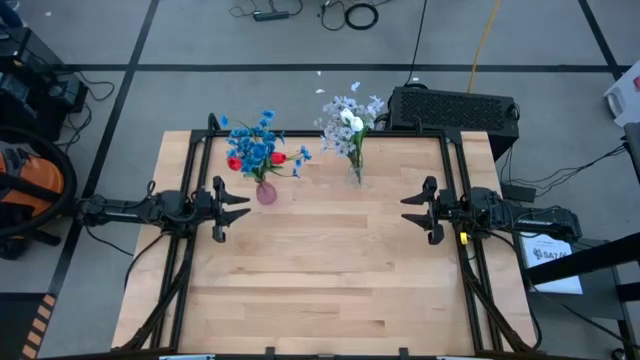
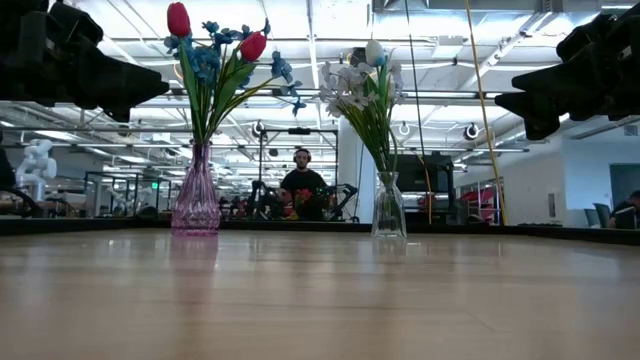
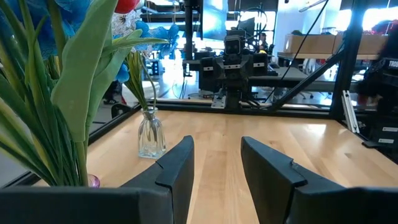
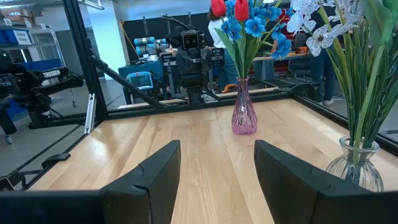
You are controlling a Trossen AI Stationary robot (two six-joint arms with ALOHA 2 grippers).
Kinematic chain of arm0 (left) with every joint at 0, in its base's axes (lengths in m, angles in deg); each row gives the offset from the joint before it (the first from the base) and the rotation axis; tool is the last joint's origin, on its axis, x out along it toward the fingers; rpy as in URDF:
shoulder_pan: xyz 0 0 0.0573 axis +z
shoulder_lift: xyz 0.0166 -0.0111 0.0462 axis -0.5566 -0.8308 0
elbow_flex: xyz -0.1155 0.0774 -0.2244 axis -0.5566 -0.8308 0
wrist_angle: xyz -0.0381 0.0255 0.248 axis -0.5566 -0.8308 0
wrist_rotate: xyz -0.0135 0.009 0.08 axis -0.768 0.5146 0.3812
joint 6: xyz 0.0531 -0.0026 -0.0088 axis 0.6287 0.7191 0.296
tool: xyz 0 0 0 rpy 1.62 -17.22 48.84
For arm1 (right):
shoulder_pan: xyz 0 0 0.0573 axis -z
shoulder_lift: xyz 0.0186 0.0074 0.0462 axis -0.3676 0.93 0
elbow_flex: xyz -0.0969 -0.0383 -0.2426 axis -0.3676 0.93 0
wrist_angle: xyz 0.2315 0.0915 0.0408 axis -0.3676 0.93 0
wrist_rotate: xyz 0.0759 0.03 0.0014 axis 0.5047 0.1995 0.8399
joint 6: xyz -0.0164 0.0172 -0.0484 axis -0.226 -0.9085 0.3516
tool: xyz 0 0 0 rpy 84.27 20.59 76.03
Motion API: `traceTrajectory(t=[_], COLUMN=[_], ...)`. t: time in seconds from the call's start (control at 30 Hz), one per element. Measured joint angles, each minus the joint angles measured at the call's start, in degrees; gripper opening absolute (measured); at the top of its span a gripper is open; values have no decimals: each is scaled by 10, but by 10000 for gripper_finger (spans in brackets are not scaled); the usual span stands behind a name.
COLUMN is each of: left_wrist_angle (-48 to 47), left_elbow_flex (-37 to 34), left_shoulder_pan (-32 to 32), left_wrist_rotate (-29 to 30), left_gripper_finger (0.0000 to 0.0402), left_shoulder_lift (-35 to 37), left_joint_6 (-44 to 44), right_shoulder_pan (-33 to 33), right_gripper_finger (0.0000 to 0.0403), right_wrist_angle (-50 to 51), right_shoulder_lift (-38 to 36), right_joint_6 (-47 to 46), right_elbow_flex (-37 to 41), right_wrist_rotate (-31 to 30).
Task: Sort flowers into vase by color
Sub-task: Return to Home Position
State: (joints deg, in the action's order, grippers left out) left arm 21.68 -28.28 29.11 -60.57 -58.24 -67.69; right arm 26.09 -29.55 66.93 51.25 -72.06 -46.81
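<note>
Wood table (image 1: 320, 290); one arm sits at each side edge. The left gripper (image 1: 240, 207) is empty with fingers spread, pointing inward. The pink vase (image 1: 266, 192) stands just beside it, toward the far edge, apart. The right gripper (image 1: 408, 211) is likewise spread and empty, with the transparent vase (image 1: 357, 176) near it, not touching.

The pink vase holds blue flowers (image 1: 258, 145) and red tulips (image 1: 234, 163). The transparent vase holds lavender-white sprays (image 1: 335, 115) and white tulip buds (image 1: 352, 121).

The low view shows a person (image 2: 303, 186), far behind and between the vases. The high view gives the gap from each gripper to its vase.
</note>
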Motion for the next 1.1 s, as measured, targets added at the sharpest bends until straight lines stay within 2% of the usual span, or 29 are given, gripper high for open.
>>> traceTrajectory(t=[0.47,1.1], left_wrist_angle=[0,0], left_elbow_flex=[0,0], left_shoulder_pan=[0,0], left_wrist_rotate=[0,0], left_gripper_finger=[138,138], left_shoulder_lift=[0,0], left_joint_6=[0,0], right_shoulder_pan=[-28,-28], right_gripper_finger=[196,196], right_wrist_angle=[0,0], right_shoulder_lift=[0,0], right_joint_6=[0,0], right_elbow_flex=[0,0], right_wrist_rotate=[0,0])
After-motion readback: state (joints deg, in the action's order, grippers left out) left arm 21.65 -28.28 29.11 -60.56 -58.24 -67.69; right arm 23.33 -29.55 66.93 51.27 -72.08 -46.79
